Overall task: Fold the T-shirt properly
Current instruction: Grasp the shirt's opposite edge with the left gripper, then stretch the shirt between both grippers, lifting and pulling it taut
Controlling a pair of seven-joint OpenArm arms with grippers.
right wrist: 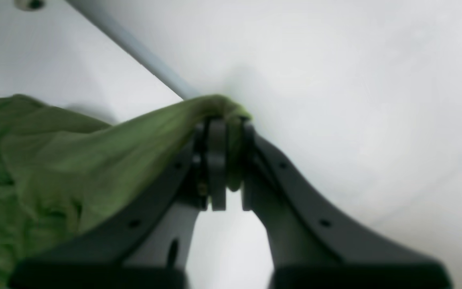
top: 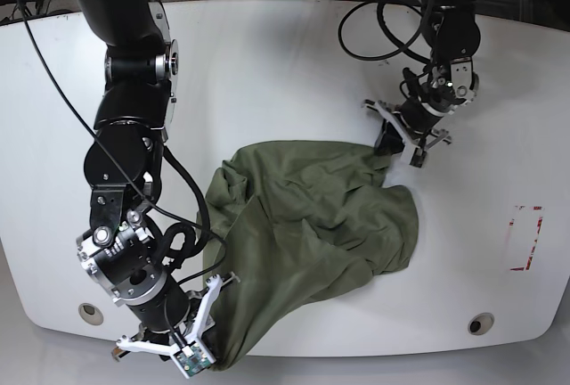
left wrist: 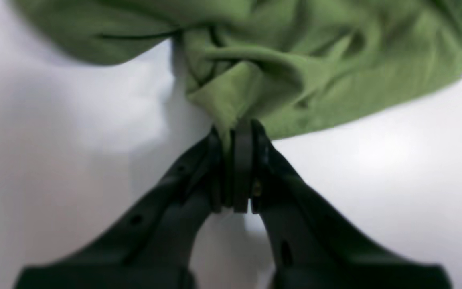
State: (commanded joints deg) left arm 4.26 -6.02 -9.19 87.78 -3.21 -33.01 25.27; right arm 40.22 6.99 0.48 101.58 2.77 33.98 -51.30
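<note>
The olive-green T-shirt [top: 312,225] lies crumpled in a loose heap on the white table [top: 285,64], stretched diagonally between both grippers. My left gripper [top: 385,146] pinches a bunched edge at the heap's upper right; in the left wrist view it [left wrist: 236,128] is shut on a twisted fold of the T-shirt [left wrist: 279,60]. Near the table's front edge my right gripper [top: 218,358] holds the heap's lower left tip; in the right wrist view it [right wrist: 225,122] is shut on the cloth [right wrist: 74,160], which trails off to the left. Neck and sleeves are hidden in the folds.
A black cable loops above the table beside the left arm. A red outlined mark [top: 525,238] sits at the right. Round holes [top: 89,312] [top: 481,323] lie near the front edge. The right arm's large body [top: 134,135] stands over the left side.
</note>
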